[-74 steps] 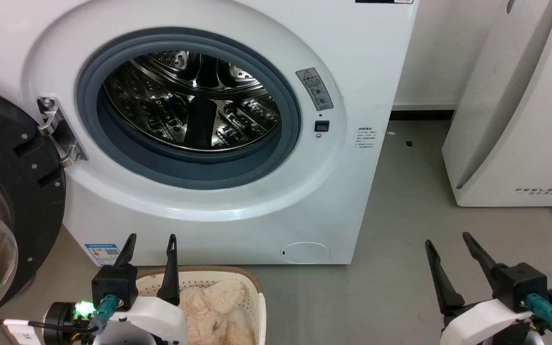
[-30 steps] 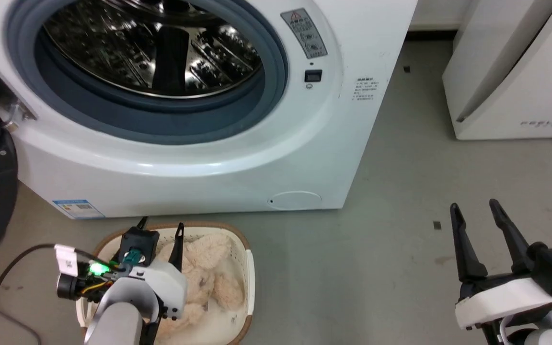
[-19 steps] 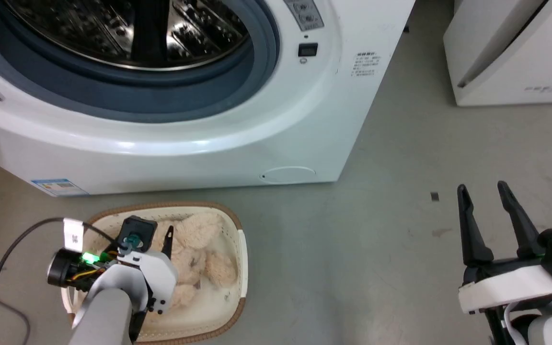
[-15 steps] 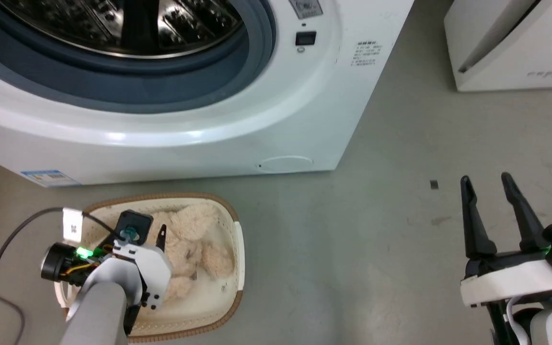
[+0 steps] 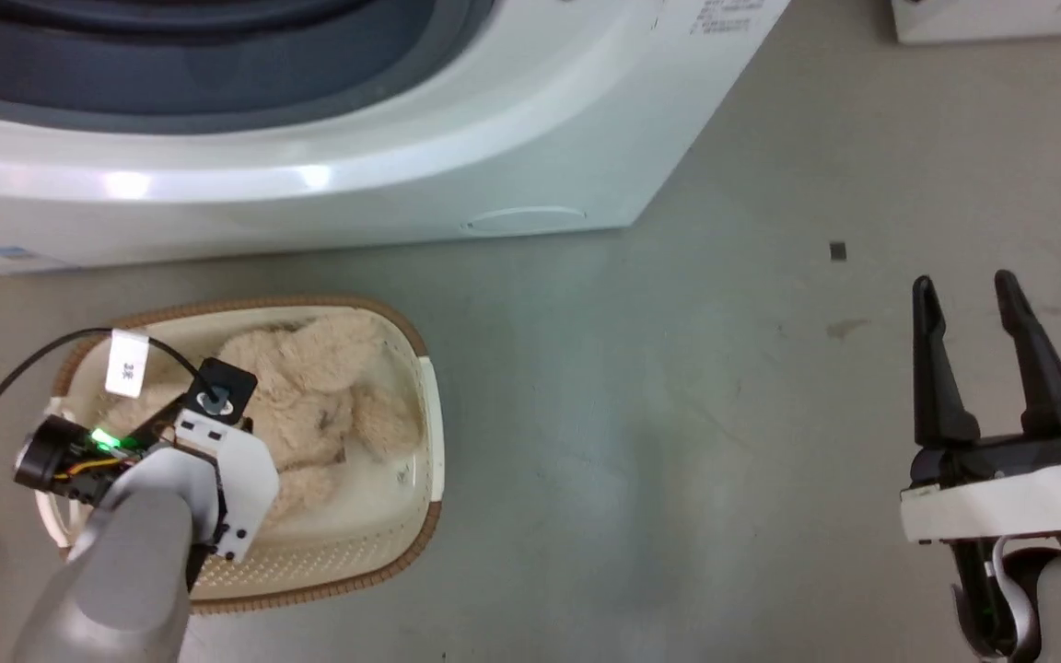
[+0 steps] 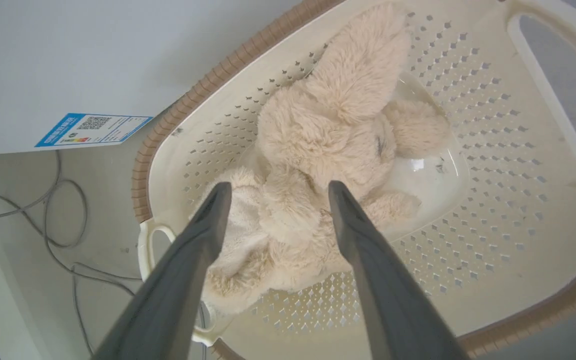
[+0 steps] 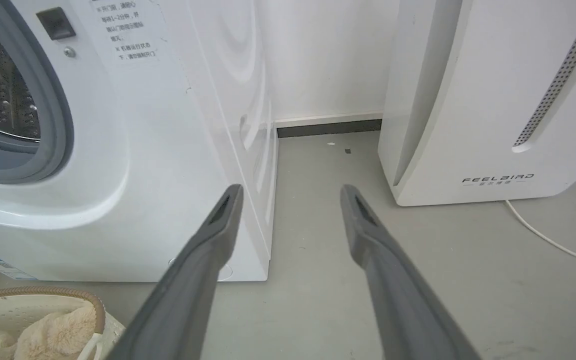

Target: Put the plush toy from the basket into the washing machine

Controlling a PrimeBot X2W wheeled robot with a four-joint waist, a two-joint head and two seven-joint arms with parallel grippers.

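Presently, the left gripper holds its fingers apart, clamped on nothing. Their tips are over the middle of the plush toy; whether they touch the fur cannot be told. The toy lies inside the basket, on its bottom, taking up most of its length. The basket stands on the grey floor. The washing machine stands just beyond the basket, its blue label near the basket's brown rim. The right gripper hovers over the floor well to the right of the basket, fingers apart, holding nothing. A white FEELBIRD appliance stands farther from the basket, past the washing machine's corner.
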